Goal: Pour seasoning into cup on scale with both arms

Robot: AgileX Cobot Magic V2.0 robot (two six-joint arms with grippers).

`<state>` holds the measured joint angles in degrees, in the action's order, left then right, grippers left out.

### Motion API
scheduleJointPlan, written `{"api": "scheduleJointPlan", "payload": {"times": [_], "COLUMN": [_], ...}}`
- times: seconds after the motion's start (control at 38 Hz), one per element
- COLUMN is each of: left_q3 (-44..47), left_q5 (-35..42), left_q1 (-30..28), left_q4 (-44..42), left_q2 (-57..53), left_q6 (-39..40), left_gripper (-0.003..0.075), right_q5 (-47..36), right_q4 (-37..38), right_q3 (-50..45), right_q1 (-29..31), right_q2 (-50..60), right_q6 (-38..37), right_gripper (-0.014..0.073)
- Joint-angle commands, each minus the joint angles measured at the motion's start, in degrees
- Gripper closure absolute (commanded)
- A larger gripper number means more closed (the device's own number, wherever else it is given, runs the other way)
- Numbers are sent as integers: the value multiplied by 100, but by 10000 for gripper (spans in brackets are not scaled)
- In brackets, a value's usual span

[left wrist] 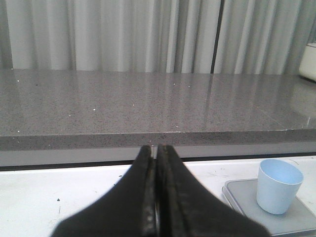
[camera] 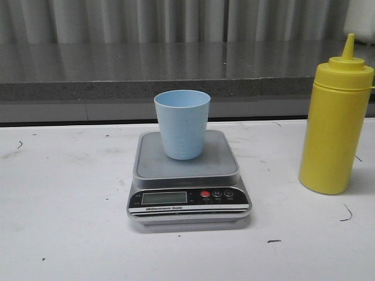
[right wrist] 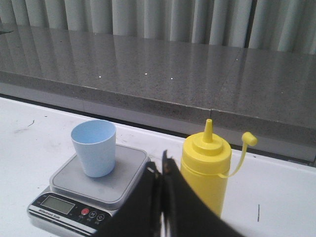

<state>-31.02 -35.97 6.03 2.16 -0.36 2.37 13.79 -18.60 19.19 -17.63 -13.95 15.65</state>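
Note:
A pale blue cup (camera: 182, 123) stands upright and empty on the steel platform of a silver scale (camera: 187, 175) at the table's middle. The tall yellow seasoning bottle (camera: 336, 123) stands upright on the table to the scale's right, its cap tether hanging open. Neither gripper shows in the front view. In the left wrist view my left gripper (left wrist: 156, 150) is shut on nothing, with the cup (left wrist: 278, 185) off to one side. My right gripper (right wrist: 162, 165) is shut and empty, held back from the gap between the scale (right wrist: 94, 192) and the seasoning bottle (right wrist: 207, 168).
The white table (camera: 70, 222) carries a few dark scuff marks. Behind it runs a raised grey stone ledge (camera: 117, 70) with pale curtains (camera: 146, 17) beyond. A white object (camera: 360, 17) sits at the far right on the ledge.

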Motion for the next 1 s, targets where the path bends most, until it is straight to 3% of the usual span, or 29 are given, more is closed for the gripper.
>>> {"api": "scheduleJointPlan", "payload": {"times": [0.0, 0.37, 0.97], "left_q3": [-152, -101, 2836], "left_q5": [437, 523, 3232], "left_q1": [7, 7, -508], "left_q4": [35, 53, 162], "left_q2": [-87, -87, -101], "left_q6": [9, 9, 9], "left_gripper": [740, 740, 740], "right_q5": [-473, -473, -451], "right_q4": [23, 23, 23], "right_q3": [210, 210, 210], "right_q1": [37, 37, 37], "right_q2": [-29, -29, -29], "right_q6": [66, 66, 66], "right_gripper": [704, 704, 704]}}
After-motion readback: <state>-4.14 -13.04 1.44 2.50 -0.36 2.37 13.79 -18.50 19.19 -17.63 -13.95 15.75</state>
